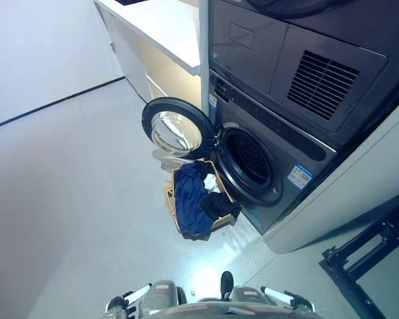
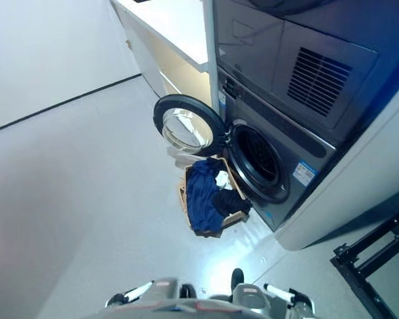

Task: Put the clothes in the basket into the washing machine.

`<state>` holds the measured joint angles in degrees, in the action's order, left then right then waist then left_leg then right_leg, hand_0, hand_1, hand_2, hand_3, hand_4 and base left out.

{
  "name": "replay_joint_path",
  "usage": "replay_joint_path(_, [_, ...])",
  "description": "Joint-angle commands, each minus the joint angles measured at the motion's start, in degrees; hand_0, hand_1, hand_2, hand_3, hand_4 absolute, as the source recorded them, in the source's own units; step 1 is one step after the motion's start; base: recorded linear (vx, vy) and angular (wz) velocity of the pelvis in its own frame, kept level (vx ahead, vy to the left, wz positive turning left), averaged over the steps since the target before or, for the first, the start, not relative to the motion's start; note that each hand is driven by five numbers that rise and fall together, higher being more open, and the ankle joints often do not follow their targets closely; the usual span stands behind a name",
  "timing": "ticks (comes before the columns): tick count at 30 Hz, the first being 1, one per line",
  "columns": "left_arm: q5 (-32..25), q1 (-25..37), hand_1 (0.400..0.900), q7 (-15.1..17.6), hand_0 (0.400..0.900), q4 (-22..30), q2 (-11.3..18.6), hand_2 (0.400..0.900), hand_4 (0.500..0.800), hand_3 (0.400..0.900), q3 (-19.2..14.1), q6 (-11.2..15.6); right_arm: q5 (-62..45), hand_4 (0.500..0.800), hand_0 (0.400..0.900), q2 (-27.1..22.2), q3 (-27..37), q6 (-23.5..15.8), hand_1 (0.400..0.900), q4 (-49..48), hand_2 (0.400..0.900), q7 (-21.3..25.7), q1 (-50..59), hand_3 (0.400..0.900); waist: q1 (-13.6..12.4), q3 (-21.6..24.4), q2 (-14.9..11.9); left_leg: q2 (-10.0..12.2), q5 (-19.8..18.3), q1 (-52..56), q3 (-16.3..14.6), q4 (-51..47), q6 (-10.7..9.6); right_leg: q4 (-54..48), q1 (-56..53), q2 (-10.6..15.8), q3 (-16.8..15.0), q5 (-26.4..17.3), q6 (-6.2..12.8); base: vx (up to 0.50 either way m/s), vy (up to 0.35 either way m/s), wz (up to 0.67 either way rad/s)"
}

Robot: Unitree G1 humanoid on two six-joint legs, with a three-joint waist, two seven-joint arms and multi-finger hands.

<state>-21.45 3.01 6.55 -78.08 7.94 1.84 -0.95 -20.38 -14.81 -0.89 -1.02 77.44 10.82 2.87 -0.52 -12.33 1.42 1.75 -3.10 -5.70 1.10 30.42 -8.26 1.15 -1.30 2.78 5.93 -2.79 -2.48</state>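
Both hands sit cut off at the near edge, fingers impossible to judge; blue clothes [image 1: 189,198] heap over the basket [image 1: 170,199] beside the washing machine [image 1: 272,156], door [image 1: 176,127] swung left.

A white counter [image 1: 161,26] runs along the wall, with white cabinet fronts [image 1: 130,56] below it. Well apart from the counter, at the far lower right, a black metal frame [image 1: 376,249] stands on the grey floor [image 1: 66,193].

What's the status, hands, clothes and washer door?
Both hands partly visible, fingers impossible to judge. Clothes in the basket, on floor before the washing machine. Door swung open, nothing blocking the drum.
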Motion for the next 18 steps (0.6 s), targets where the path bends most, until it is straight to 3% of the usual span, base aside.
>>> replay_joint_path(1, [-2.54,-0.40,0.900,1.30,0.900,0.22,1.21,0.900,0.800,0.900,-0.42,1.42,-1.13,0.800,0.900,-1.92,0.55,-1.69,0.900,-2.35,0.900,1.27,1.97,0.900,0.50,-1.41,0.59,-3.31,3.13,-6.30,-1.62,-4.51,5.36,7.49,-4.65,-1.75,0.71,13.84,2.37,0.15,0.008,-0.07])
replay_joint_path(3, [-2.73,-0.59,0.900,1.49,0.900,0.07,1.30,0.900,0.800,0.900,-0.63,1.50,-1.02,0.800,0.900,-1.99,0.35,-1.73,0.900,-2.51,0.900,1.40,2.23,0.900,0.38,-1.54,0.55,-3.65,3.25,-7.10,-1.64,-6.77,5.30,7.30,-5.00,-1.75,0.74,14.30,2.57,0.15,0.029,-0.09])
replay_joint_path(6, [-3.83,-1.19,0.900,1.82,0.900,-0.15,1.09,0.900,0.800,0.900,-1.21,1.77,-0.47,0.800,0.900,-2.06,-0.44,-1.79,0.900,-2.54,0.900,1.41,2.88,0.900,-0.40,-1.23,1.29,-4.15,7.98,-7.82,0.96,-22.20,4.19,5.12,-8.03,-3.07,0.03,15.31,3.13,0.32,0.117,-0.19])
replay_joint_path(8, [-4.15,-1.57,0.900,2.02,0.900,-0.15,0.95,0.900,0.800,0.900,-1.21,2.08,0.03,0.800,0.900,-2.07,-0.69,-1.96,0.900,-2.37,0.900,1.52,3.13,0.900,-0.62,-0.72,1.39,-3.28,10.36,-6.72,1.28,-31.16,3.48,3.43,-9.56,-3.72,-0.71,15.67,3.46,0.35,0.164,-0.19])
replay_joint_path(11, [-3.70,-1.89,0.900,1.90,0.900,-0.97,1.12,0.900,0.800,0.900,-1.66,1.92,0.12,0.800,0.900,-1.76,-0.61,-1.90,0.900,-2.00,0.900,1.11,3.46,0.900,-1.01,0.31,0.54,-1.90,11.55,-6.09,-0.38,-34.76,3.03,1.16,-11.81,-3.23,-1.52,15.90,4.59,0.35,0.194,-0.25])
replay_joint_path(12, [-3.38,-1.95,0.900,2.05,0.900,-0.85,1.43,0.900,0.800,0.900,-1.56,1.93,0.32,0.800,0.900,-1.27,-0.80,-1.82,0.900,-1.87,0.900,1.05,3.64,0.900,-1.45,1.04,-0.25,-1.24,12.65,-5.81,-1.35,-34.56,3.75,0.44,-12.60,-2.20,-1.95,15.70,5.28,0.65,0.434,-0.55])
replay_joint_path(15, [-2.97,-1.06,0.900,2.09,0.900,-0.56,2.78,0.900,0.800,0.900,-1.22,2.20,-0.71,0.800,0.900,-0.19,-0.42,-2.22,0.900,-1.74,0.900,0.95,4.23,0.900,-2.85,2.13,-3.02,-2.48,9.33,-9.16,-2.54,-26.77,5.89,0.63,-11.49,0.96,-3.00,15.09,7.14,0.40,0.322,-0.43])
replay_joint_path(16, [-2.97,-1.06,0.900,2.09,0.900,-0.56,2.77,0.900,0.800,0.900,-1.22,2.20,-0.71,0.800,0.900,-0.20,-0.42,-2.23,0.900,-1.74,0.900,0.96,4.24,0.900,-2.81,2.32,-2.92,-2.39,9.36,-9.45,-2.46,-26.68,5.87,0.70,-11.21,0.83,-2.98,15.05,7.11,0.36,0.346,-0.19])
replay_joint_path(18, [-2.41,0.72,0.900,1.70,0.900,1.74,4.12,0.900,0.800,0.900,0.04,2.48,-1.68,0.800,0.900,0.47,-0.90,-2.49,0.900,-2.97,0.900,0.30,4.77,0.900,-3.32,2.73,-4.85,-3.54,5.10,-11.12,-2.95,-21.71,8.27,4.43,-8.48,2.63,-3.56,13.52,8.77,0.35,0.347,-0.04])
